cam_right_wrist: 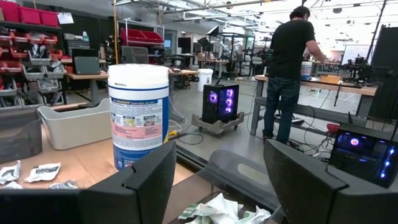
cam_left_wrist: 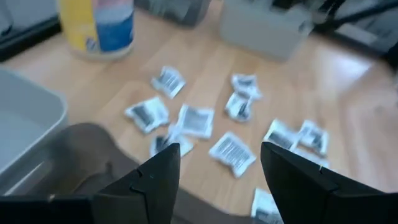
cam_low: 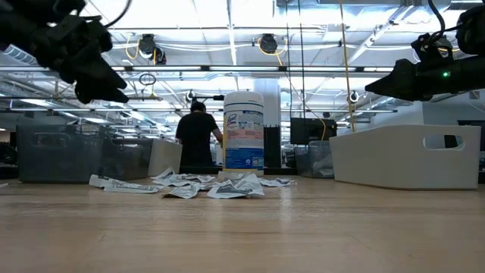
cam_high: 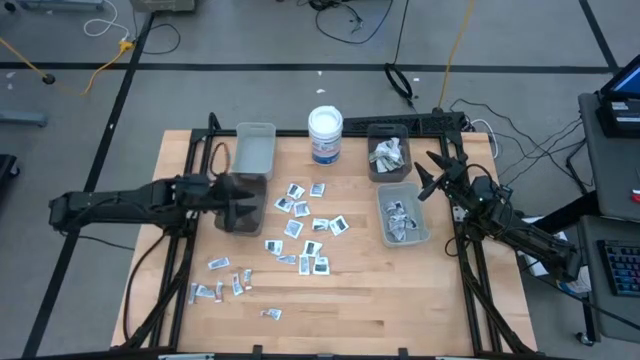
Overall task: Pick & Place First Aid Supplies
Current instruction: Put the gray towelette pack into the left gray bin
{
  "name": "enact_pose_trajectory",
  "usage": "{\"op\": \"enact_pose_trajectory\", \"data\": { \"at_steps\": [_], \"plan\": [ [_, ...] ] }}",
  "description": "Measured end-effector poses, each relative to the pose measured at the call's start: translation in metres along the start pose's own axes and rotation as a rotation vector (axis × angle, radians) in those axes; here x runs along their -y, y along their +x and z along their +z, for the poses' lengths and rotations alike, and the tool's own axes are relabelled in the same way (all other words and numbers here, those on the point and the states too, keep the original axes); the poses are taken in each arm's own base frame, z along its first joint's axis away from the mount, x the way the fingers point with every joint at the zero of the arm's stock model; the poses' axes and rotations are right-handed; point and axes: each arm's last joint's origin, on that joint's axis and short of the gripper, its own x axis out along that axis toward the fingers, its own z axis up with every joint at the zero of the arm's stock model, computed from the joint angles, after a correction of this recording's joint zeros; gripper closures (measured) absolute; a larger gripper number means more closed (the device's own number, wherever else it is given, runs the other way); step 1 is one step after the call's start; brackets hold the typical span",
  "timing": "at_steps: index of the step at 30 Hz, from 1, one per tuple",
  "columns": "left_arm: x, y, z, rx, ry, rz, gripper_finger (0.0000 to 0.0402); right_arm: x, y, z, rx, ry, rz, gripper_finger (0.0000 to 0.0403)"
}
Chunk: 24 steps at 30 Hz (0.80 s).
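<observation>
Left gripper (cam_high: 243, 206) hovers empty w/ jaws wide over the dark bin, first aid packets (cam_high: 305, 230) scattered mid-table just beside it, right gripper (cam_high: 432, 177) also wide & idle, so imo drop straight onto one isolated packet, not the clump.

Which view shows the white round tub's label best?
The right wrist view: the tub stands close and upright, its label facing the camera. The low view shows it smaller, behind the packets. The high view gives mostly its lid. The left wrist view catches only its lower part.
</observation>
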Motion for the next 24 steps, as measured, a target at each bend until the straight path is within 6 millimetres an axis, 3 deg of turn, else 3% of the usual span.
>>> {"op": "enact_pose_trajectory", "data": {
  "at_steps": [16,24],
  "plan": [
    [0.028,0.055,0.077,-0.522,0.090,0.134,0.0172,0.000,0.000,0.000,0.000,0.000,0.000,0.0165],
    [0.057,0.095,0.105,-0.614,0.261,0.055,0.0172,0.000,0.000,0.000,-0.001,0.000,0.000,0.0165]
  ]
}}
